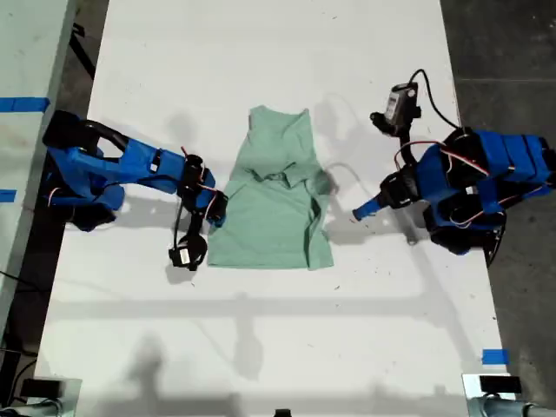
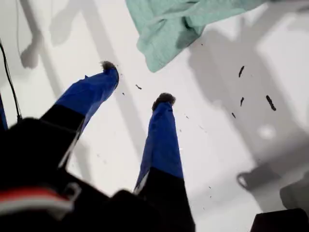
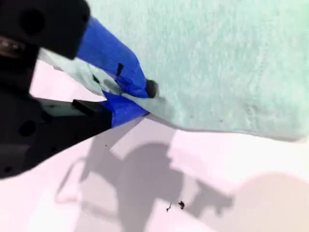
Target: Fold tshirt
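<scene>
The pale mint-green tshirt (image 1: 278, 200) lies partly folded and rumpled in the middle of the white table (image 1: 261, 347). My second gripper (image 1: 217, 207) is at the shirt's edge on the exterior view's left. In the second wrist view this gripper (image 3: 145, 96) is shut, with a fold of the tshirt (image 3: 217, 63) pinched between its blue jaws. My first gripper (image 1: 358, 213) hangs over bare table just off the shirt's edge on the exterior view's right. Its blue fingers are spread in the first wrist view, where the gripper (image 2: 137, 82) is open and holds nothing. A corner of the tshirt (image 2: 178, 24) lies a short way beyond its tips.
Dark floor (image 1: 512, 52) borders the table on the exterior view's right, and a pale surface with blue tape (image 1: 22, 104) runs along its left. Another blue tape mark (image 1: 495, 356) sits near the table's near right corner in the exterior view. Small dark specks (image 2: 268, 102) dot the tabletop.
</scene>
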